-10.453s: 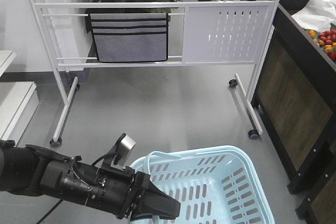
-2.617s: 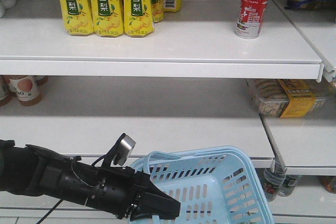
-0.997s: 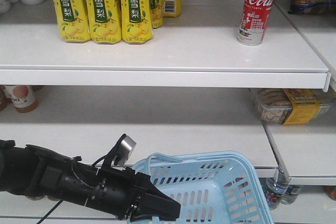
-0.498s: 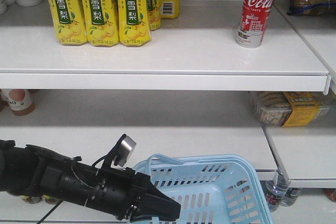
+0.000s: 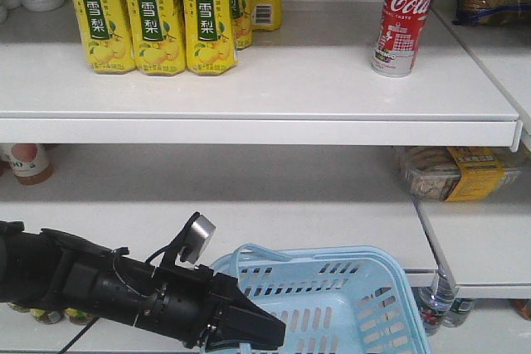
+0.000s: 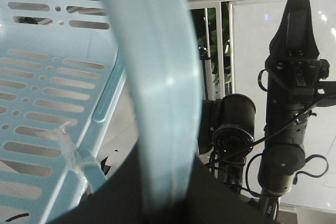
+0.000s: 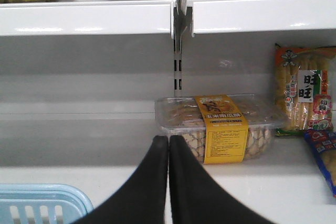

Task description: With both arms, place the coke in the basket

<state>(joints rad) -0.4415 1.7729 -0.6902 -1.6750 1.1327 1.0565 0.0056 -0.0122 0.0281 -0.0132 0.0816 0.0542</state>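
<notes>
Coke point(image 5: 404, 14) upright, upper shelf point(image 5: 249, 93) | right claw point(image 7: 168, 140) pinched, well below

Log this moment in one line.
left end effector: shut on basket | right end effector: shut, empty | coke: upright on shelf

Upper shelf: a white board point(image 5: 257, 89) runs straight across ahead of me, its front lip brightly lit.
Lower shelf: a second white board point(image 5: 274, 213) sits beneath, its back in grey shadow.
Stock: yellow drink cartons point(image 5: 149, 14) stand in a row at upper left.
Upright: a slotted metal post point(image 7: 178, 51) splits two shelf bays.
Snack box: a clear tub with a yellow band point(image 7: 215, 127) lies just right of that post.
Other way: a white panel point(image 6: 244, 51) in a white frame, with greenery point(image 6: 218, 40) beside it.
Light: even and white.
</notes>
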